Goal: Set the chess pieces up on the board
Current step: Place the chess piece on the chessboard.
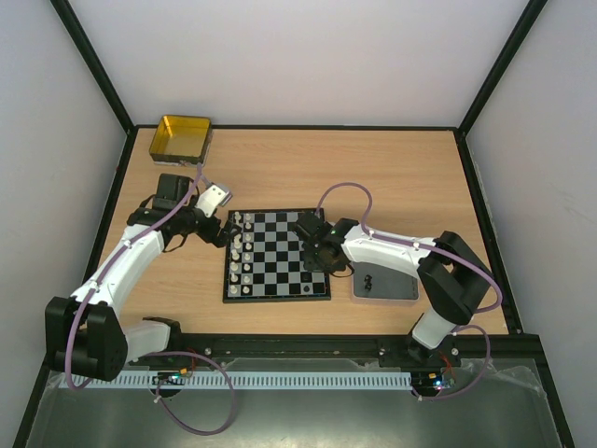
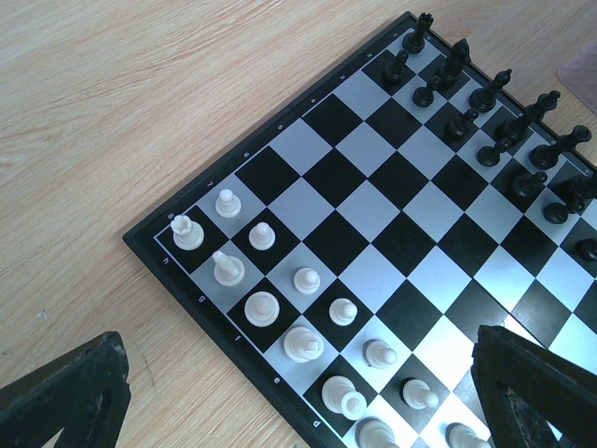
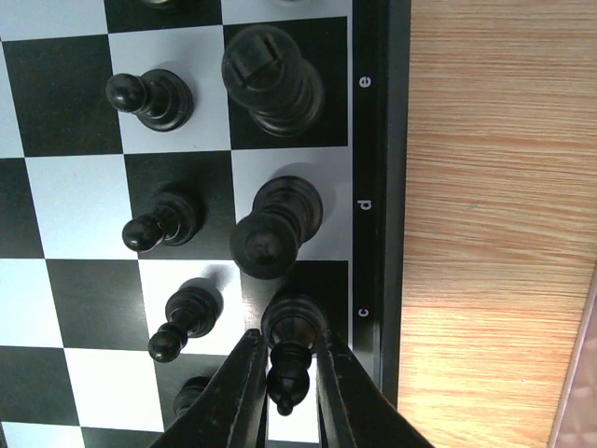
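Pale walls and a black frame enclose a wooden worktop [image 1: 392, 177]. From above, the board [image 1: 277, 271] lies in the middle of it. White pieces [image 1: 240, 252] stand along the board's left edge, and black pieces [image 1: 312, 271] stand along its right edge. A yellow tin [image 1: 182, 138] sits in the far left corner. A dark grey tray [image 1: 399, 287] lies just right of the board, with a couple of small dark figures on it. The left claw [image 1: 216, 233] hangs at the board's left edge. The right claw [image 1: 319, 254] is over the black side.

The left wrist view shows the board [image 2: 373, 187] running diagonally across the wood. The white pieces [image 2: 263, 306] stand in two rows along its near edge. The black pieces [image 2: 494, 93] line the far edge. The left claw [image 2: 297, 336] stands wide apart and holds nothing, with one finger in each bottom corner.

The right wrist view looks straight down on the board [image 3: 65, 205], whose border carries the letters e, d and c. The black pieces [image 3: 270, 75] stand in two columns here. The right claw [image 3: 284, 353] is narrowed around one black piece [image 3: 291, 327] on the edge square beside c. Its fingers [image 3: 241, 392] lie close against both sides of that piece.
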`<state>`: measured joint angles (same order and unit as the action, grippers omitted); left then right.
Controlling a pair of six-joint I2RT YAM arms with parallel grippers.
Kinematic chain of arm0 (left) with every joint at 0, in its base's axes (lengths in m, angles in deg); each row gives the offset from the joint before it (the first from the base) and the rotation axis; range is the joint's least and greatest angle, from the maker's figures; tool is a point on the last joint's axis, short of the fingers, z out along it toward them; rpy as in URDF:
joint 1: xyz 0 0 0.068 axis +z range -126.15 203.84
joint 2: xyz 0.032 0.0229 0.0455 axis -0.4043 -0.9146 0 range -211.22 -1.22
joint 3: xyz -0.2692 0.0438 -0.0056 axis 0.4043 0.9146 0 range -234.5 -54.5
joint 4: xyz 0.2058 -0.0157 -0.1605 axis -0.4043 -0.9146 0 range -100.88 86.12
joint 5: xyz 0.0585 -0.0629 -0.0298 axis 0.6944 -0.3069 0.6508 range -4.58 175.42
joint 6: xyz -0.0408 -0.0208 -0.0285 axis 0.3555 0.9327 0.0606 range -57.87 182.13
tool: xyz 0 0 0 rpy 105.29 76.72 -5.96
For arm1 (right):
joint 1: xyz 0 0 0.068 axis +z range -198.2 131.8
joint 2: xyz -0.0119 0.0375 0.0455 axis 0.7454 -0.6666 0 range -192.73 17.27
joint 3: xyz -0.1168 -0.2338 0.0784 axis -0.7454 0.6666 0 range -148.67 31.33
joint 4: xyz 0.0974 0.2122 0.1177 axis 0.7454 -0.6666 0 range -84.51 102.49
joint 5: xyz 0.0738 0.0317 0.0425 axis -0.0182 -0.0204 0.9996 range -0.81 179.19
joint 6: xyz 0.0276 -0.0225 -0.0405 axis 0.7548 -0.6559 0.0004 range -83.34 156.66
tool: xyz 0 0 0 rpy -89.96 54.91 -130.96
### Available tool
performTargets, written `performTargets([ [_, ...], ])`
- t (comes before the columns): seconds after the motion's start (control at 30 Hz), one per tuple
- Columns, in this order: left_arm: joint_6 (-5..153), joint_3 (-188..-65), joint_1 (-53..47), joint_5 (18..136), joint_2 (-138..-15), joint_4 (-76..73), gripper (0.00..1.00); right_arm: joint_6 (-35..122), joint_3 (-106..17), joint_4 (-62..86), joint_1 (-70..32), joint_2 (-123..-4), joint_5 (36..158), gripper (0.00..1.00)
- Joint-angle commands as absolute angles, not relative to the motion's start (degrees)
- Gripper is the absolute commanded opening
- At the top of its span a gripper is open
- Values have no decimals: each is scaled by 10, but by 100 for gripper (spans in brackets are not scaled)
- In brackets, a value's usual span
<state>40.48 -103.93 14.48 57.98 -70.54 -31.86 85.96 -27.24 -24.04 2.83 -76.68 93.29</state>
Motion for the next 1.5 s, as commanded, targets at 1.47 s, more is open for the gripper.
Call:
performTargets([
  [1.47, 399, -1032, 142, 570, -702, -326, 99, 855, -304, -291, 31, -726, 872, 21],
])
